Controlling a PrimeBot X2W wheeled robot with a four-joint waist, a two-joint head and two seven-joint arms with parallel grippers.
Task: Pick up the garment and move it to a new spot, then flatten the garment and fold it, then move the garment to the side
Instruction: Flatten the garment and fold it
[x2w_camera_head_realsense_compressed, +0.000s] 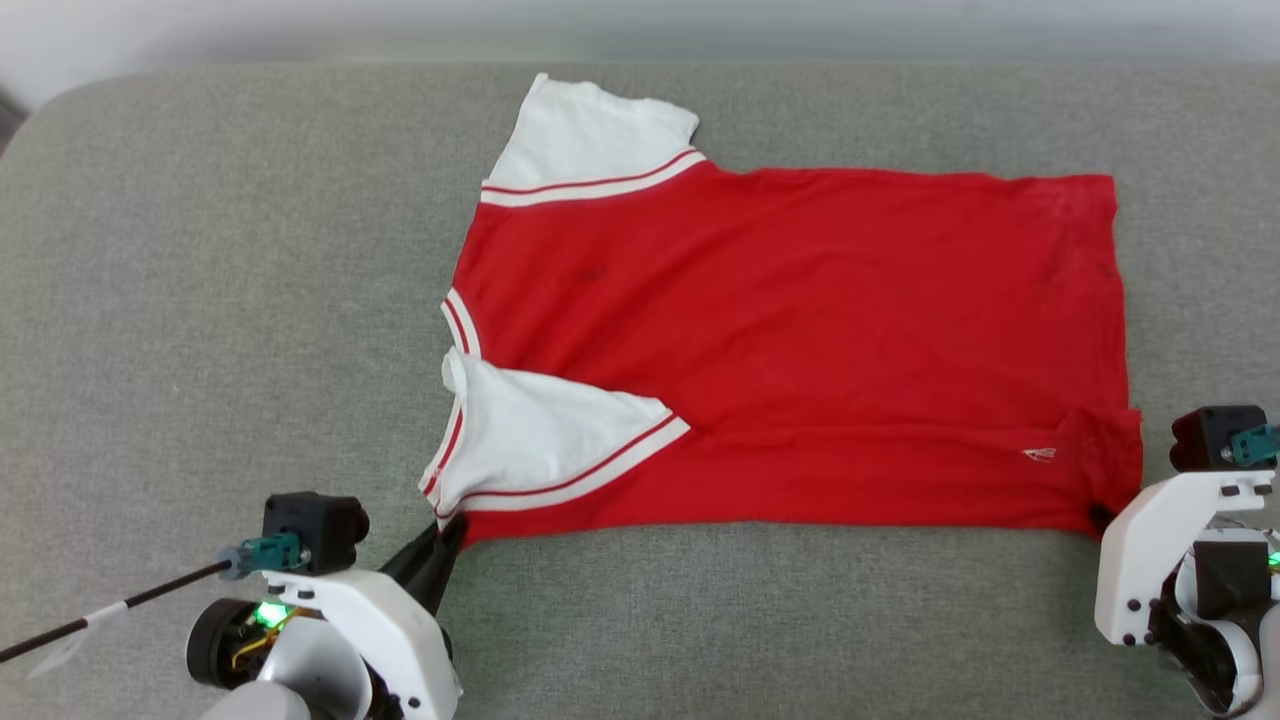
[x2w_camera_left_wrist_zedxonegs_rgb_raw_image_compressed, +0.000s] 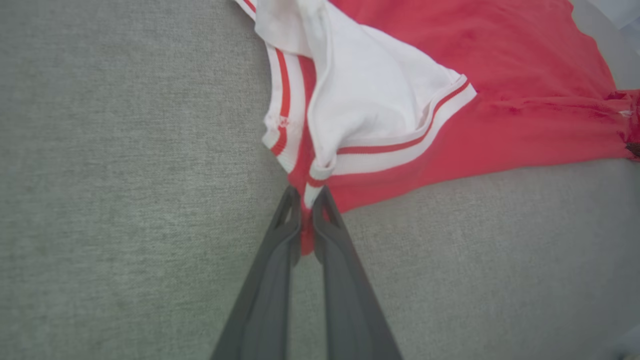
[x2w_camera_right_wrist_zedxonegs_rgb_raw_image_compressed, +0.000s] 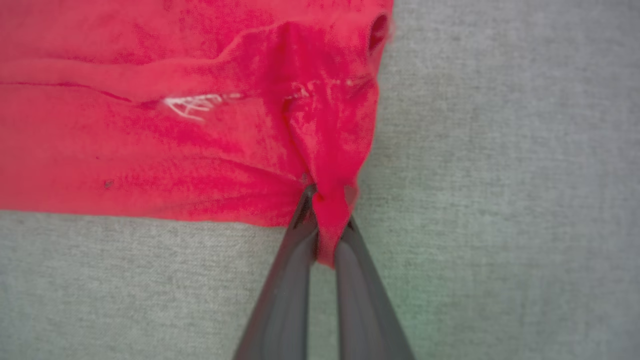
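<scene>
Head view: the shirt (x2w_camera_head_realsense_compressed: 790, 330) lay flat in the middle of the grey cushion (x2w_camera_head_realsense_compressed: 200, 300), sleeves at 9 o'clock, hem at 3. Bare cushion lay open at 6 and 9.

Left wrist view: the left tool (x2w_camera_left_wrist_zedxonegs_rgb_raw_image_compressed: 306, 192) pinched the red edge below the white sleeve (x2w_camera_left_wrist_zedxonegs_rgb_raw_image_compressed: 370, 100).

Right wrist view: the right tool (x2w_camera_right_wrist_zedxonegs_rgb_raw_image_compressed: 325, 195) pinched the near hem corner, with bare cushion at 3 o'clock.

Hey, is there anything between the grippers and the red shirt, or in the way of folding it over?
Nothing visible does. The left gripper is shut on the shirt at the near corner by the sleeve, the right gripper on its near hem corner. No other thing lies on the shirt.
</scene>
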